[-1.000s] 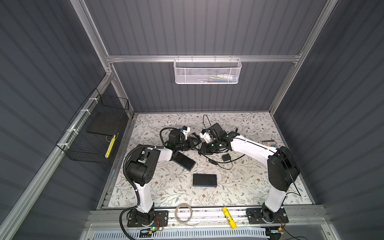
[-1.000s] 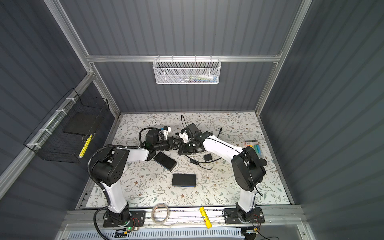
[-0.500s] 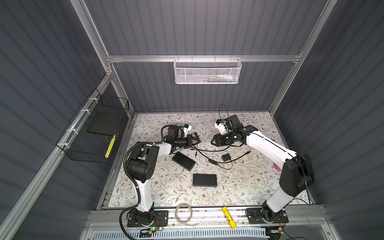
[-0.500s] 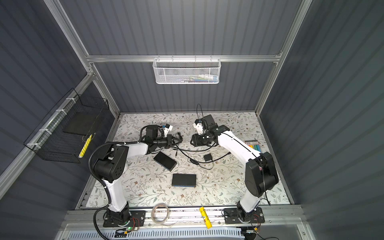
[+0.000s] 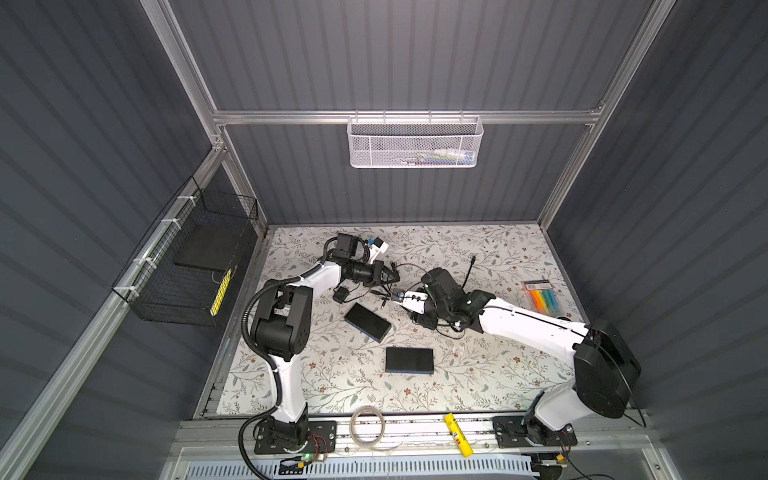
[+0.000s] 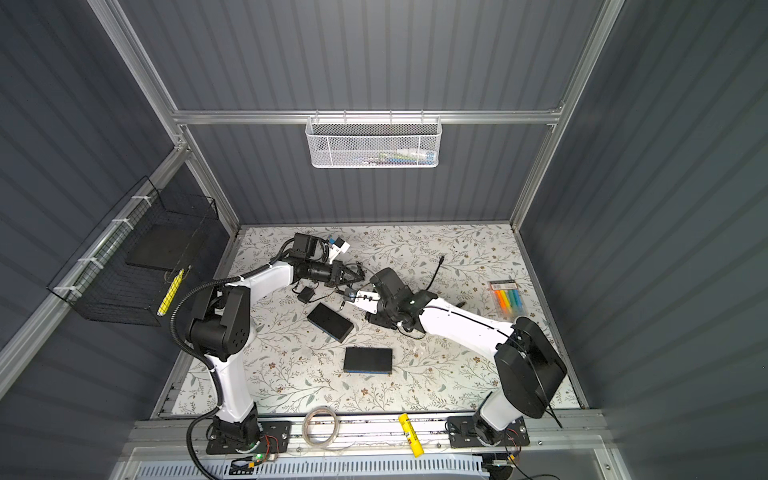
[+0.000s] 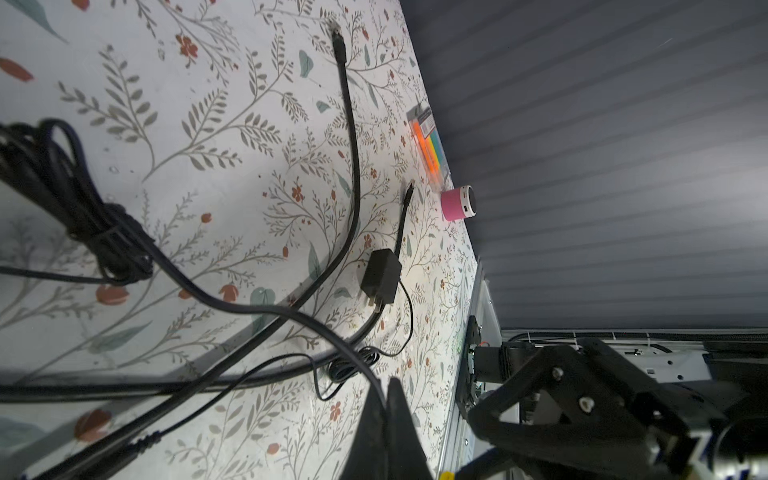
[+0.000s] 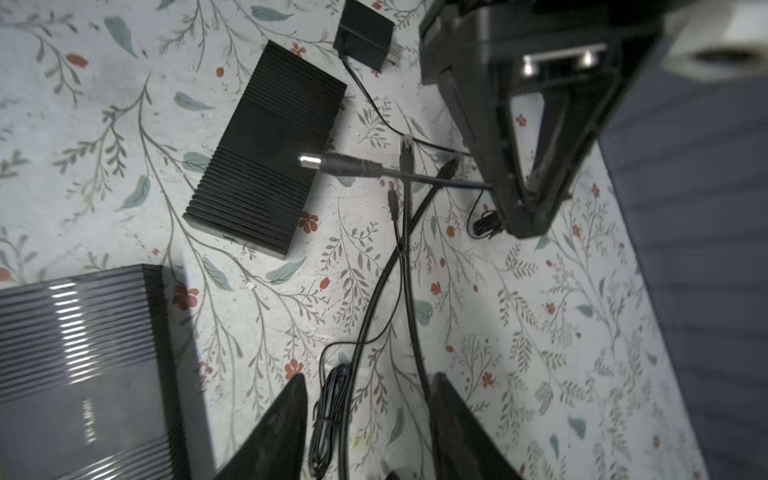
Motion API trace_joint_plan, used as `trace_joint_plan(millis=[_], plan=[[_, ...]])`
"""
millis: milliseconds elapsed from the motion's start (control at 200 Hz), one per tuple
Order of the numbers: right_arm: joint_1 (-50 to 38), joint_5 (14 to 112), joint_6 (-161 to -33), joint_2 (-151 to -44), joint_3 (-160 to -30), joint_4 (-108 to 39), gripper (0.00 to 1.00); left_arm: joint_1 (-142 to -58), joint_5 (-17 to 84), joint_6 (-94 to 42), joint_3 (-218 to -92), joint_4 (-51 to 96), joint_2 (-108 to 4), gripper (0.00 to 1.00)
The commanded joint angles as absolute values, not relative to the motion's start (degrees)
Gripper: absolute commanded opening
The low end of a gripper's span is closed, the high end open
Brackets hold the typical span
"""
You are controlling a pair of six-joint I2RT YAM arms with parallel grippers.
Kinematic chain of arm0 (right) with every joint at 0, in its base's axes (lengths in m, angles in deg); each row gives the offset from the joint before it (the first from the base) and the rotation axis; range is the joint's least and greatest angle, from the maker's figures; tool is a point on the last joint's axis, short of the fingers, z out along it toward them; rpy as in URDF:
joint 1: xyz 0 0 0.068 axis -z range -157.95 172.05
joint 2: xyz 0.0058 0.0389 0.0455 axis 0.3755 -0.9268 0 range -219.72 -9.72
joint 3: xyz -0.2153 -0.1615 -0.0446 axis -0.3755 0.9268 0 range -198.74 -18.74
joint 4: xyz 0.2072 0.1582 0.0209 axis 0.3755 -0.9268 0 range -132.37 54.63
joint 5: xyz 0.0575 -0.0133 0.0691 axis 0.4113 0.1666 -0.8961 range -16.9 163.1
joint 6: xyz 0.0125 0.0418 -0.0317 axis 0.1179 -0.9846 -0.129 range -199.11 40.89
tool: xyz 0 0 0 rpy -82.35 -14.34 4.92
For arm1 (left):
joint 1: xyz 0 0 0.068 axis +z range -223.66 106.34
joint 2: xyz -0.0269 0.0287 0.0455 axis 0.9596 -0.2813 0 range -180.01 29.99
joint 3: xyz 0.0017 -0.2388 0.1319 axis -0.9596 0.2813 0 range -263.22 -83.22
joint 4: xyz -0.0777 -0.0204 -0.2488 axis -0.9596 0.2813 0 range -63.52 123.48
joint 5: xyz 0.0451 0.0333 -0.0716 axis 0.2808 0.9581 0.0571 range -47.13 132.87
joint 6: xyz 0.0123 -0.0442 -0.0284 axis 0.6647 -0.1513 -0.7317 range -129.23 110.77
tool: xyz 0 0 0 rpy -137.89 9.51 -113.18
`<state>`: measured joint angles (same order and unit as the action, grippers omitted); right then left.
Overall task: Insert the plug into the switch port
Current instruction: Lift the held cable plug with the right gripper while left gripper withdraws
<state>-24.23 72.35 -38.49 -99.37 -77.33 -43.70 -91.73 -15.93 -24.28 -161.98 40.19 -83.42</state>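
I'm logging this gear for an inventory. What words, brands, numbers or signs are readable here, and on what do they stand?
Nothing can be read for certain.
switch: pale logo on its top, blurred.
highlighter pack: printed header card, too small.
yellow tube: label print, too small.
yellow strip in the black wire basket: dark marks, too small.

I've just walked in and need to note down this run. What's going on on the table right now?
The left gripper is shut on a thin cable and holds its silver-tipped plug above the mat, close to a black switch. The right gripper is open and holds nothing, hovering over the loose cables. A second switch lies nearby. The plug is not yet in any port.
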Motion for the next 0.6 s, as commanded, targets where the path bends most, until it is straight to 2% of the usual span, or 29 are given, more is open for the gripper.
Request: trace_joint_plan(millis=[0,270,595], plan=[[-25.48,72.68,-25.68,-100.62,-75.03,-28.37,0.50,-92.03,-17.62,-20.84,-162.06,45.57,-84.21,0.04],[-29.15,74.12,-18.35,-107.50,-71.70,-11.72,0.48,-92.21,-18.74,-20.66,-161.92,46.95,-84.79,0.04],[-30.55,76.07,-15.53,-112.01,-72.97,-7.40,0.43,-92.47,-19.02,-20.73,-161.72,46.87,-84.82,0.02]])
